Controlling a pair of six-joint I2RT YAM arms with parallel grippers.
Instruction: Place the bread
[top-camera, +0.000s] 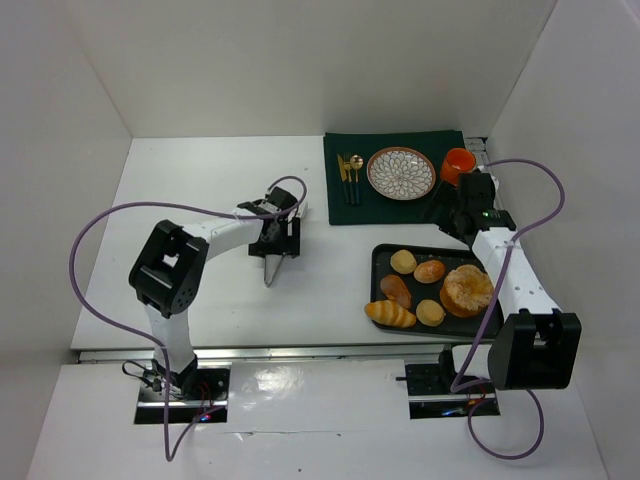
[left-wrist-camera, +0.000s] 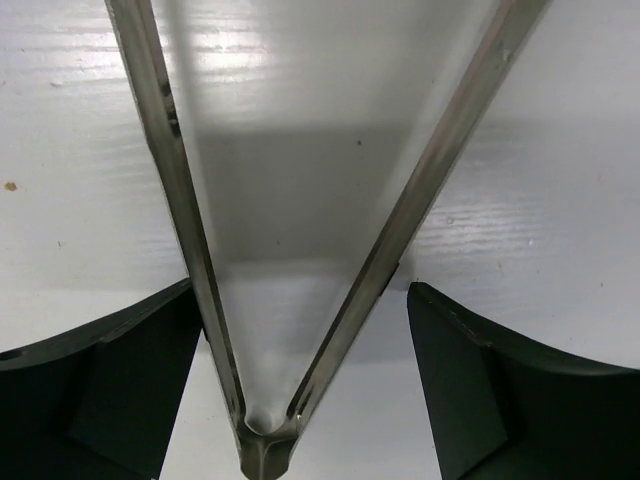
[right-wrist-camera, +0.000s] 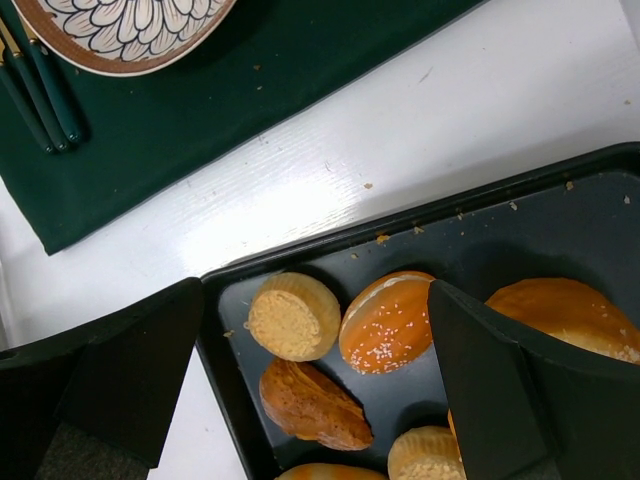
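Several breads lie in the black tray (top-camera: 380, 262): a seeded bun (right-wrist-camera: 390, 320), a round pale cake (right-wrist-camera: 293, 317), a brown pastry (right-wrist-camera: 315, 405) and a large round loaf (top-camera: 468, 290). My right gripper (right-wrist-camera: 315, 290) hangs open above the tray's far left corner, holding nothing. Metal tongs (left-wrist-camera: 262, 440) lie spread in a V on the white table, and they also show in the top view as tongs (top-camera: 271, 270). My left gripper (top-camera: 275, 248) is open and straddles them near their hinge. The right finger (left-wrist-camera: 500, 390) stands apart from the tongs.
A patterned plate (top-camera: 401, 172) sits on a dark green cloth (top-camera: 345, 205) at the back, with gold cutlery (top-camera: 349, 172) to its left and an orange cup (top-camera: 458, 164) to its right. White walls enclose the table on three sides.
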